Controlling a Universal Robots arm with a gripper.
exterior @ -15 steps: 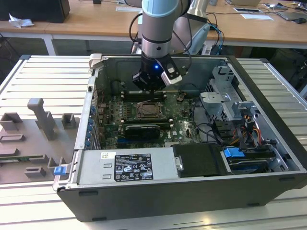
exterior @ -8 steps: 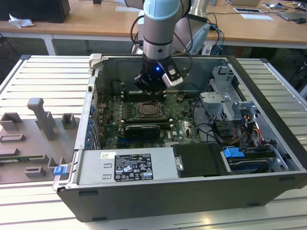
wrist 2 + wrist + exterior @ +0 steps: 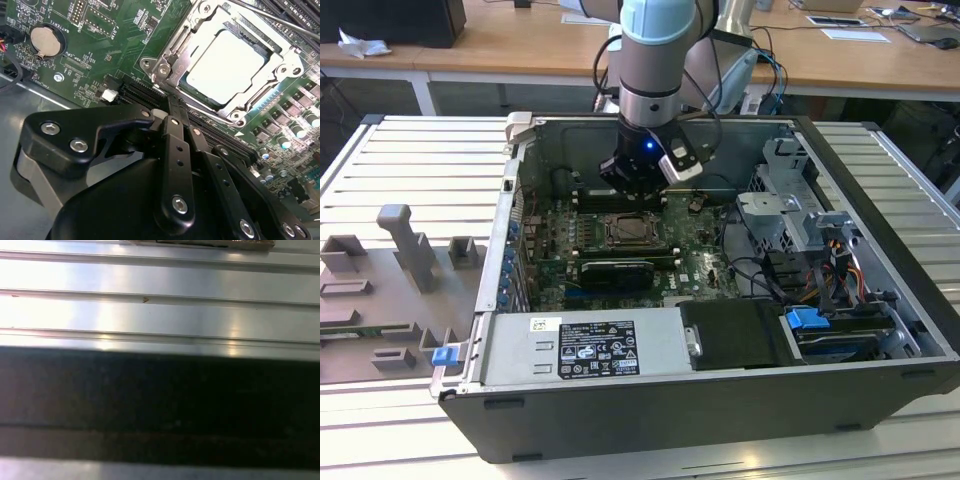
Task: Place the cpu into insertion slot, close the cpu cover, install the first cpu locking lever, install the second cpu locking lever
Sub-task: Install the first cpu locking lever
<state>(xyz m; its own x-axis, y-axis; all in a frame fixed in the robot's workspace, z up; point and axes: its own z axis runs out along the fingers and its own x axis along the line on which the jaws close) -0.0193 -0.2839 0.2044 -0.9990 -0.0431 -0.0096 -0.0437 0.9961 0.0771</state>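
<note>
In the exterior view, the gripper (image 3: 635, 185) hangs inside the open computer case (image 3: 880, 190), just above the green motherboard (image 3: 695, 255) and close to the far edge of the insertion slot (image 3: 635, 232). The case lies on its side on a ribbed metal tabletop (image 3: 400, 150).

In the second wrist view, the cpu (image 3: 225, 65) sits flat in the insertion slot (image 3: 175, 47), its pale face showing through the window of the cpu cover (image 3: 280, 67), which lies down over it. The gripper (image 3: 172, 107) is near the socket's corner with its fingers (image 3: 177, 145) pressed together and holding nothing. A thin locking lever (image 3: 280, 19) runs along the socket's far side; whether it is latched I cannot tell. My judgement: the lever work is in hand, and doing it well calls for a steady sideways-and-down press that tucks the lever under its hook without scraping the board.

The first wrist view shows ribbed metal (image 3: 160, 310) above a dark band (image 3: 160, 400).
</note>
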